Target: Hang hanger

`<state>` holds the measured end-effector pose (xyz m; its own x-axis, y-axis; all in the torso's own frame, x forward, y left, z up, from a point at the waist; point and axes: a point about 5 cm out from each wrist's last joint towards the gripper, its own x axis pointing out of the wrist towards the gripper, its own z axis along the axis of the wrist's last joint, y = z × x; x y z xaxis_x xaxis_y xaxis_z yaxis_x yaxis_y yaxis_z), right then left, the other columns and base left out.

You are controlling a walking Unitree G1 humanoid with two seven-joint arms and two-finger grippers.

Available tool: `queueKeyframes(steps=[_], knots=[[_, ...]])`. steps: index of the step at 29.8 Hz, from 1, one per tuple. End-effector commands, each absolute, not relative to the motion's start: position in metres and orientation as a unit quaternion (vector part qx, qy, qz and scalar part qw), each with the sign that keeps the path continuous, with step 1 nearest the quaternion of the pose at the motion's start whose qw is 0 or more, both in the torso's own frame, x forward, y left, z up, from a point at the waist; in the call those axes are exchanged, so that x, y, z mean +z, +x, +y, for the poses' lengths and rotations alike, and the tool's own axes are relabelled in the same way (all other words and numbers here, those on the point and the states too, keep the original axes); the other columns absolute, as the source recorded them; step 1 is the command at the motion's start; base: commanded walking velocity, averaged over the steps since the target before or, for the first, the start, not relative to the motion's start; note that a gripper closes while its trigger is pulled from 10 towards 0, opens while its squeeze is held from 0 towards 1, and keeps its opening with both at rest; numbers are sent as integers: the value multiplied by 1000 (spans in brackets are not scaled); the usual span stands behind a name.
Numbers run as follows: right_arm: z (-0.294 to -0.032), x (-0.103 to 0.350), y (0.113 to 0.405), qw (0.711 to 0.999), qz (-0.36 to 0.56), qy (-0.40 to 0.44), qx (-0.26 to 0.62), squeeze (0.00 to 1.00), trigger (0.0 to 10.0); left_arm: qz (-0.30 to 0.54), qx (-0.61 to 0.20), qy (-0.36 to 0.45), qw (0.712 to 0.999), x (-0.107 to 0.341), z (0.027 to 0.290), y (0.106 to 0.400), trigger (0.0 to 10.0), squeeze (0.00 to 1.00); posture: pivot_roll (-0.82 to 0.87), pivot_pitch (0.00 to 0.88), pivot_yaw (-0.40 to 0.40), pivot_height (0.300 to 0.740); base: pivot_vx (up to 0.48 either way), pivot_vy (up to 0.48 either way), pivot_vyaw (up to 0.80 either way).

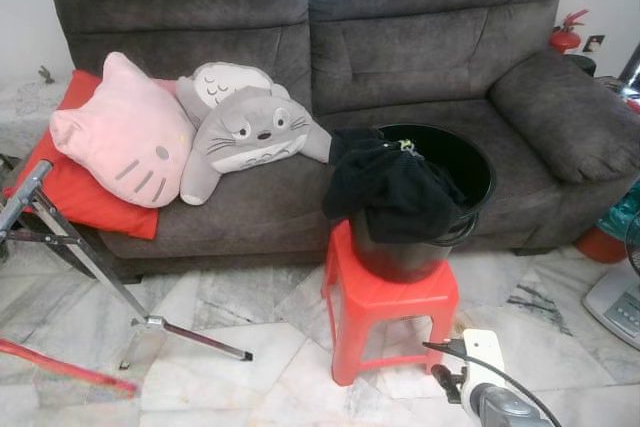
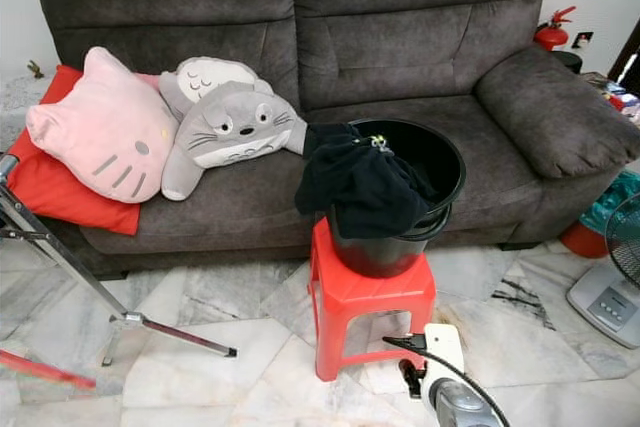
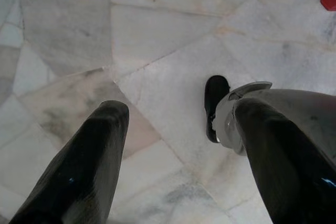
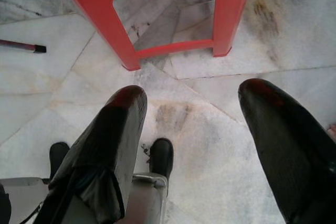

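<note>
Standing on the marble floor (image 1: 250, 367), one red stool (image 1: 390, 307) is carrying one black bucket (image 1: 440, 182); both hands (image 3: 178, 145) (image 4: 191, 124) are hanging wide open

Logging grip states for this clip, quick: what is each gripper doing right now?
Left gripper: open, holding nothing, pointed at the marble floor.
Right gripper: open, holding nothing, low in front of the red stool.
</note>
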<state>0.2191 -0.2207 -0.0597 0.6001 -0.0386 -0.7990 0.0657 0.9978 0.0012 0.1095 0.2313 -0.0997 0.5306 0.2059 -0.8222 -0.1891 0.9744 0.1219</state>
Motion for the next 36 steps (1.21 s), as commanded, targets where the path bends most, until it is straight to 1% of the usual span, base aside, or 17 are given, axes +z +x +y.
queueKeyframes(steps=[1,19,22,23,28,30,36], knots=[[-218,-59,222,897,441,18,-28,0,10000,481,113,10,869,-101,234,105,10000,0,-61,0,43,740,0,0,0],[-218,-59,222,898,440,18,-31,0,10000,483,109,11,869,-101,234,105,10000,0,-65,0,46,740,0,0,0],[-219,-58,223,904,425,19,-38,0,10000,483,106,11,869,-101,233,104,10000,0,-72,0,49,740,0,0,0],[-219,-55,225,913,406,18,-38,0,10000,484,105,12,869,-101,233,104,10000,0,-79,0,52,740,0,0,0],[-218,-51,230,928,372,3,-28,0,10000,484,104,14,869,-101,234,104,10000,0,-85,0,55,740,0,0,0],[-218,-46,234,936,350,-27,-11,0,10000,485,103,16,868,-101,234,104,10000,0,-106,0,61,740,0,0,0],[-217,-41,238,947,318,-47,-8,0,10000,486,99,20,868,-101,235,104,10000,0,-124,0,67,740,0,0,0]])
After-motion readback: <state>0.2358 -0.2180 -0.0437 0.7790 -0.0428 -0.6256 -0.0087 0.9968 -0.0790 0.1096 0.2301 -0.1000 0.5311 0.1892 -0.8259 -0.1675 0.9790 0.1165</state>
